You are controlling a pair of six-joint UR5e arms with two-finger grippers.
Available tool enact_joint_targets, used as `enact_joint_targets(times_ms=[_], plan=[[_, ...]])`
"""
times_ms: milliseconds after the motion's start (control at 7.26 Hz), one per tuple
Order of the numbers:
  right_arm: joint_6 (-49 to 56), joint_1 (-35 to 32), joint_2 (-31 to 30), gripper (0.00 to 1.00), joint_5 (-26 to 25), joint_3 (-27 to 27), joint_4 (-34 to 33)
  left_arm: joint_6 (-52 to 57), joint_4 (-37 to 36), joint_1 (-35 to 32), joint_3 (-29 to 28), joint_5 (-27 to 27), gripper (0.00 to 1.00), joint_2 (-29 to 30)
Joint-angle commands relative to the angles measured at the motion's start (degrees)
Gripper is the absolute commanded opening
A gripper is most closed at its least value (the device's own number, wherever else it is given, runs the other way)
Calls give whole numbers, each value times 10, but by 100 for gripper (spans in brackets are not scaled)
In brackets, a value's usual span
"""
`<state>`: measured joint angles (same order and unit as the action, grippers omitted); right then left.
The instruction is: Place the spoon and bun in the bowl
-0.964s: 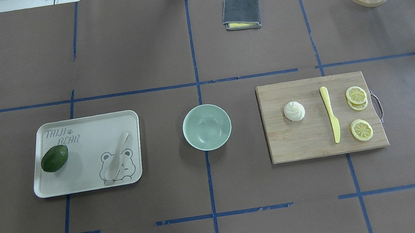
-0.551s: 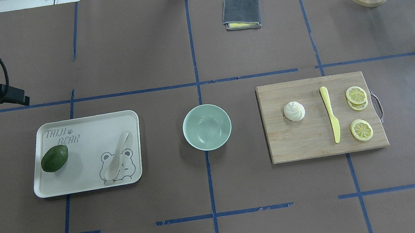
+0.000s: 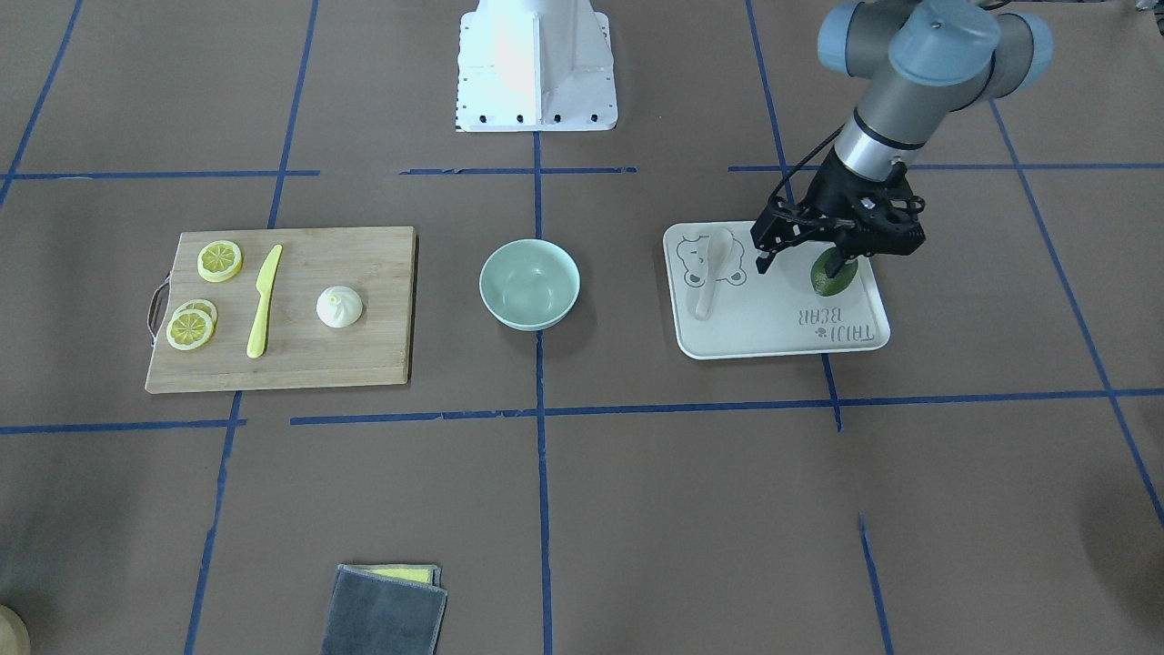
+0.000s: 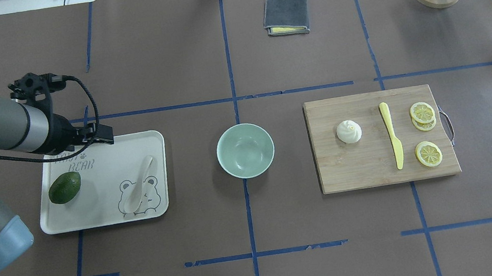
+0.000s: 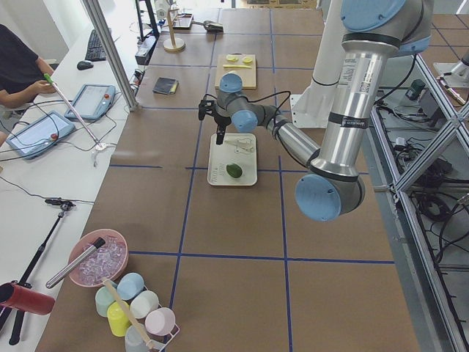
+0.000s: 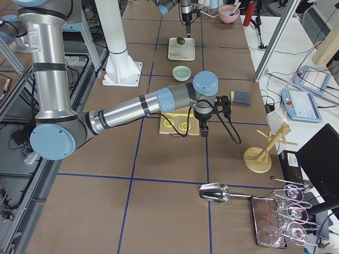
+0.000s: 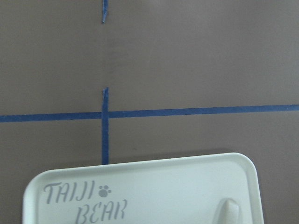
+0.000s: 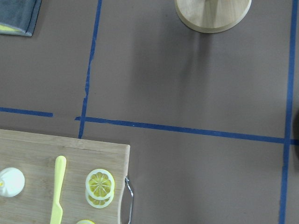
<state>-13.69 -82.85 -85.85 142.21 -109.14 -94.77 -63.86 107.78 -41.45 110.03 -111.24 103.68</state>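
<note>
Spoon [image 4: 138,191]: lies on the bear-print tray [image 4: 104,158], scoop toward the robot, well apart from the avocado [image 4: 64,187] on the same tray.
Bun [image 4: 349,131]: rests upright on the wooden cutting board [image 4: 365,167], beside the yellow knife [image 4: 392,136] and 3 lemon slices [image 4: 428,153].
Bowl [image 4: 230,162]: stands between tray and board, with nothing in it.
Left gripper [image 5: 220,137]: hangs above the tray's far edge, touching nothing; fully open.
Right gripper [image 6: 204,128]: hangs above the board's outer end; finger spacing cannot be determined.
</note>
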Motion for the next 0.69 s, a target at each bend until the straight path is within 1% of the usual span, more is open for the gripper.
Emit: enact_joint_targets(times_ms=[0,138,275,413,551], plan=[[-80,59,9,100,-3,-21,4,-21,-1,42,-17,32,100,17],[-115,79,13,100,-14,-21,31,-32,0,51,-37,34,99,33],[-175,103,13,100,-39,-20,76,-36,-1,67,-53,53,96,44],[-223,130,13,100,-48,-20,106,-37,0,77,-60,57,94,46],[-253,160,16,100,-68,-20,123,-37,-1,80,-62,58,93,46]])
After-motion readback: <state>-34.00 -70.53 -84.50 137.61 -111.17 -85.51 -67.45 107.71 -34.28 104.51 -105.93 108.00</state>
